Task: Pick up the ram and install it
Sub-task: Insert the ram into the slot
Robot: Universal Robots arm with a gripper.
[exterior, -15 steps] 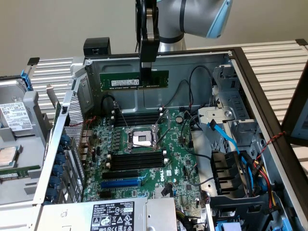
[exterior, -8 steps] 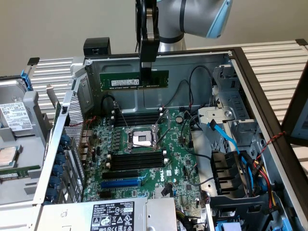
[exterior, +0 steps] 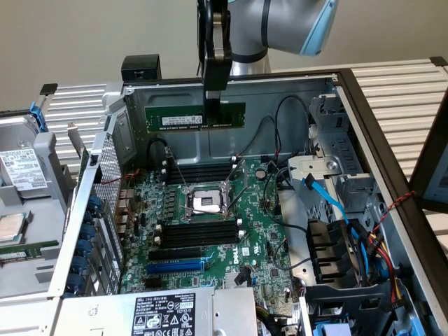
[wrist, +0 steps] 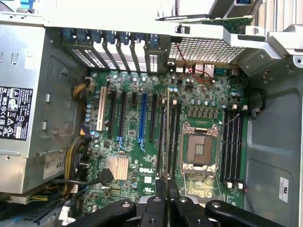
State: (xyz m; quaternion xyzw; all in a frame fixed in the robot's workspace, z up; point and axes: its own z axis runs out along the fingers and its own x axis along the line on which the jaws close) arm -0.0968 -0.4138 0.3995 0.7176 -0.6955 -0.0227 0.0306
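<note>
The jaws are clamped on the ram [exterior: 175,117], holding it level, high above the motherboard [exterior: 260,227].

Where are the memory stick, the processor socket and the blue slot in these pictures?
ram [exterior: 178,120], exterior view, on its white label.
CPU socket [exterior: 208,203], exterior view, on its middle.
blue slot [wrist: 142,116], wrist view, midway along its length.

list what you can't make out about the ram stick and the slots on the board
- Exterior view: the black gripper covers the middle of the long flat green ram stick it holds; the white label has print too small to read.
- Wrist view: the ram stick shows edge-on, its faces hidden; which of the black memory slots it lines up with cannot be told.
- Exterior view: the top edge cuts off the grey arm.
</note>
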